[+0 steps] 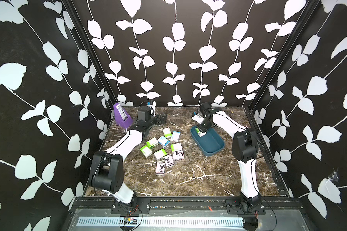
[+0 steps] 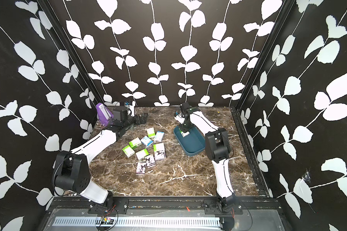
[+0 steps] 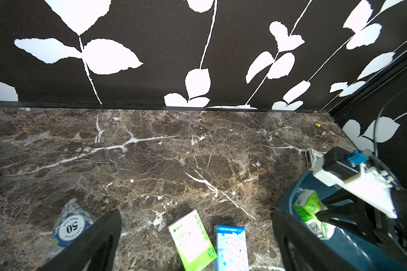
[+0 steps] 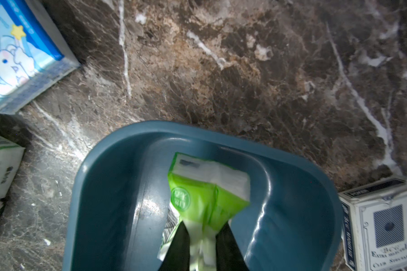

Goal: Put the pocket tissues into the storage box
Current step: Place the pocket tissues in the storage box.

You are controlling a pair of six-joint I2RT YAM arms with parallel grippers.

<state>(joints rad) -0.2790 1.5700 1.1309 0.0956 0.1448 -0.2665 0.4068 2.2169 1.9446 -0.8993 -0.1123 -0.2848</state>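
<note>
One green pack [image 4: 205,199] pinched in right hand [image 4: 203,226] inside storage box [image 4: 118,187].

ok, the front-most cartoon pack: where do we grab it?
Cartoon pack: across its long edges at mid-length, coming straight down. It lies flat, so a side approach probably won't work. Both long sides look free, while another pack crowds its far corner.
</note>
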